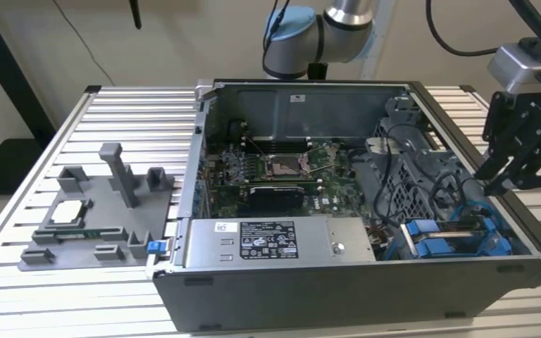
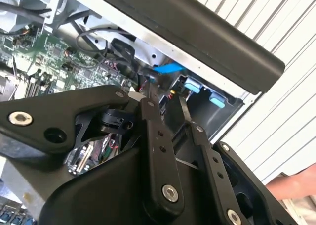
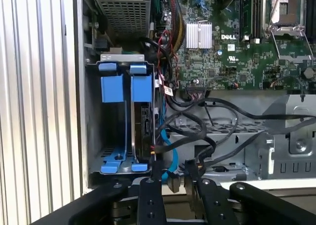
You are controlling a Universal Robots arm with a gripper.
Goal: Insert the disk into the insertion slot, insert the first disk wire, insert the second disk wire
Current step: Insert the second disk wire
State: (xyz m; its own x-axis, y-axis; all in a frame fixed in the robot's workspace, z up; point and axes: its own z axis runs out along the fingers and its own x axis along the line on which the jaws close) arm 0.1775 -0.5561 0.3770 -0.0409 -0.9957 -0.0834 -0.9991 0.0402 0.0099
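The blue-framed silver hard drive [image 3: 144,128] sits in the grey cage bay [image 3: 92,116] just ahead of our black gripper [image 3: 174,179] — lengthwise away. We are not gripping the drive.

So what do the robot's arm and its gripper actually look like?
The arm is a silver-grey metal tube with a rounded light-blue joint cap, and black cables loop beside it. The matte black gripper is built of flat jointed bars dotted with silver screw heads, mounted under a silver-grey block.
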